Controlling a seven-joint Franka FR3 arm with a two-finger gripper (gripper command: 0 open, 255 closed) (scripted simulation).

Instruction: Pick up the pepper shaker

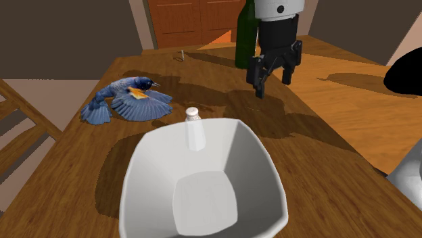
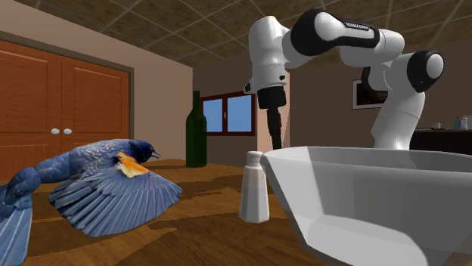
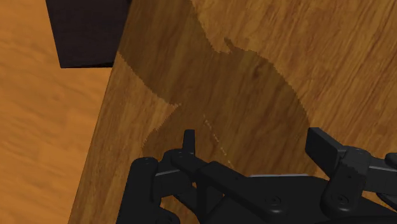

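Shoulder view, white shaker (image 1: 192,114) beside bowl (image 1: 260,169), hand (image 1: 274,84) spread wide, wrist view, wooden tabletop (image 3: 267,51) beneath

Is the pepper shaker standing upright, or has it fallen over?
Upright: the white pepper shaker stands on its base on the wooden table, cap uppermost, just behind the white bowl in the shoulder view.

On the table (image 1: 67,176), the bowl (image 1: 260,162) is placed nearest the shoulder camera, and the pepper shaker (image 1: 193,128) is set upright just behind its far rim. The bird figure (image 1: 125,100) is laid to the shoulder view's left of the shaker. The bottle (image 1: 245,37) is stood near the far edge. The gripper (image 1: 274,82) is held above the table between bottle and bowl, well apart from the shaker.
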